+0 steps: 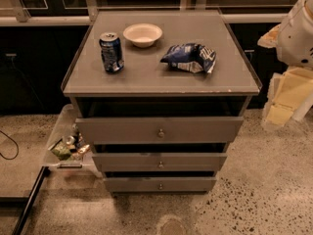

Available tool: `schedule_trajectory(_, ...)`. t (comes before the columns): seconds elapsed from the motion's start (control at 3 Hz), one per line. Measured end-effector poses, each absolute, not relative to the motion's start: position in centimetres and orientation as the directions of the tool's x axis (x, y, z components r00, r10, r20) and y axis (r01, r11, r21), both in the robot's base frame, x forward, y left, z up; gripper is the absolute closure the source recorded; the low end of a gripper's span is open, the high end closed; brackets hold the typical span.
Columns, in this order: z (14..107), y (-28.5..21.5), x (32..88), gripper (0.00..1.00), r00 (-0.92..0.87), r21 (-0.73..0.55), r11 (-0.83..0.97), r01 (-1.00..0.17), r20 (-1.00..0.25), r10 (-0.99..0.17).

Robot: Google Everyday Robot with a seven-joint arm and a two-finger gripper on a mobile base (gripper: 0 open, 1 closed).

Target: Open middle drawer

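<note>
A grey-brown cabinet point(161, 77) stands in the middle with three drawer fronts stacked at its front. The middle drawer point(195, 161) is the mid-sized front, with a small round metal knob point(160, 164) at its centre. It sits between the taller top drawer point(117, 129) and the narrow bottom drawer point(132, 184), with dark gaps above and below it. My white arm point(299, 31) enters at the right edge. The gripper point(287, 99) hangs below it, well to the right of the cabinet and apart from every drawer.
On the cabinet top stand a blue soda can point(111, 52), a white bowl point(142, 35) and a blue chip bag point(190, 58). A clear bin point(58, 131) with small items sits at the cabinet's left. A dark counter runs behind. Speckled floor point(254, 195) lies in front.
</note>
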State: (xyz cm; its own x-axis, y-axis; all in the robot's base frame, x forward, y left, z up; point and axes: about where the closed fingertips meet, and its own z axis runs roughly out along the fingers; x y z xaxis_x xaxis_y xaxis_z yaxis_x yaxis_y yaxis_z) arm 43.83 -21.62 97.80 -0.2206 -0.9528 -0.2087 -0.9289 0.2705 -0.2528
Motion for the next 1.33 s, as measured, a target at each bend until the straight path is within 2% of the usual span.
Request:
schedule_trajectory(0.67, 94.4, -22.0, 42.8, 0.0, -0.218, -0.231, 0.264, -0.936, -0.204, -0.954)
schedule_trajectory(1.33, 82.1, -22.9, 40.2, 0.0, -0.156, -0.186, 0.19, -0.964, -0.186, -0.97)
